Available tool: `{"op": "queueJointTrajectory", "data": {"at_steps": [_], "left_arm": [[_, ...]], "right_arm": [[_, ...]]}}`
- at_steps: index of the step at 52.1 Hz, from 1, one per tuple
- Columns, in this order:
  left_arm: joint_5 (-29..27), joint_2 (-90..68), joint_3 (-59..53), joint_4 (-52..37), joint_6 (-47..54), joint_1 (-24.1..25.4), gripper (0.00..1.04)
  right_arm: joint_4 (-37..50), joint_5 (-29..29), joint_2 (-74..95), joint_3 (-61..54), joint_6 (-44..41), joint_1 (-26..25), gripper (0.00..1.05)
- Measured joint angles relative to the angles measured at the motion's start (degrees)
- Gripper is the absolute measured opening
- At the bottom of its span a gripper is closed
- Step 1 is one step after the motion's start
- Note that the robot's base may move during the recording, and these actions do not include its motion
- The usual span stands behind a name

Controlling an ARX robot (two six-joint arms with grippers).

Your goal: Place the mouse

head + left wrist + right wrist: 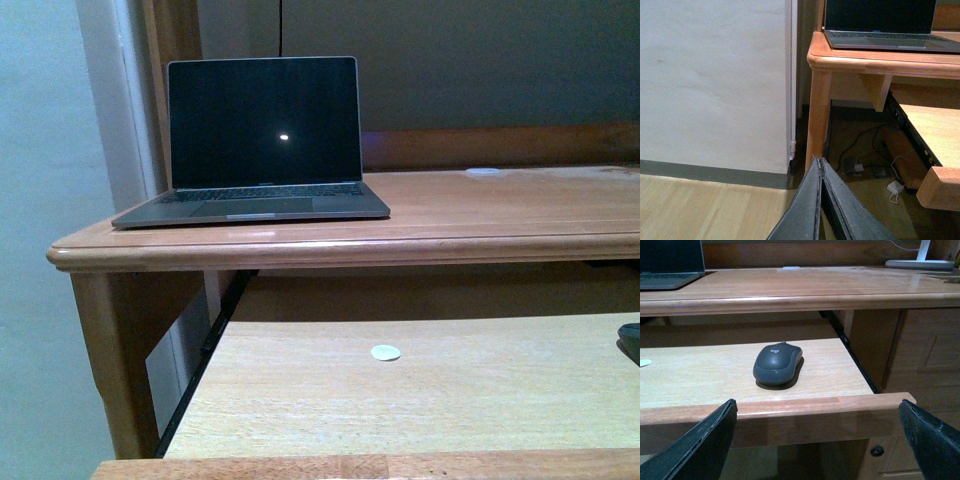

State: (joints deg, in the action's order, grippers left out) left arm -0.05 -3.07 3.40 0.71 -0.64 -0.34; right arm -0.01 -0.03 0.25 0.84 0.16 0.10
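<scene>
Only the right wrist view shows the whole mouse — right gripper wide apart, left gripper pinched together.

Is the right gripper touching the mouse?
Apart. The right wrist view shows the right gripper open, its fingers short of the shelf front rail, with bare wood between them and the mouse.

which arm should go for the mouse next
Right. The right end effector is open and faces the mouse on the pull-out tray. The left end effector is shut, down by the desk leg, with no mouse in its view.
</scene>
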Motion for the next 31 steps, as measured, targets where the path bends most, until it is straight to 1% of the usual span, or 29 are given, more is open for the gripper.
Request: {"op": "queueJointTrajectory", "data": {"at_steps": [14,15,18,19,21,23,26,27,29,31], "left_arm": [[-0.02,2.58,-2.93,-0.44,0.02,0.04,0.03],[0.00,2.69,-2.93,-0.44,0.02,0.04,0.03],[-0.02,2.73,-2.93,-0.44,0.02,0.04,0.03],[0.02,2.73,-2.93,-0.44,0.02,0.04,0.03],[0.09,2.75,-2.93,-0.44,0.02,0.04,0.03],[0.04,2.75,-2.93,-0.44,0.02,0.02,0.03],[0.00,2.75,-2.93,-0.44,0.02,0.04,0.03],[0.04,2.75,-2.93,-0.44,0.02,0.04,0.18],[0.04,2.75,-2.93,-0.44,0.02,0.04,0.29],[0.04,2.75,-2.93,-0.44,0.02,0.04,0.36]], "right_arm": [[0.00,-0.02,0.00,0.00,0.00,0.00,0.97],[-0.15,-0.87,0.13,0.04,0.37,-0.17,0.97],[-2.10,-7.96,2.14,0.68,2.97,-2.38,0.97],[-1.66,-11.72,3.52,0.87,4.66,-2.78,0.97],[-0.13,-13.79,6.08,1.07,5.79,-2.49,0.97],[2.14,-14.71,8.83,1.27,6.99,-1.64,0.97],[8.41,-13.11,15.69,2.73,8.22,0.63,0.97],[25.18,-4.02,40.09,14.12,7.45,9.44,0.97],[25.90,-2.29,44.33,15.98,6.34,12.04,0.97],[26.25,-1.31,47.06,17.00,5.14,13.77,0.97]]}}
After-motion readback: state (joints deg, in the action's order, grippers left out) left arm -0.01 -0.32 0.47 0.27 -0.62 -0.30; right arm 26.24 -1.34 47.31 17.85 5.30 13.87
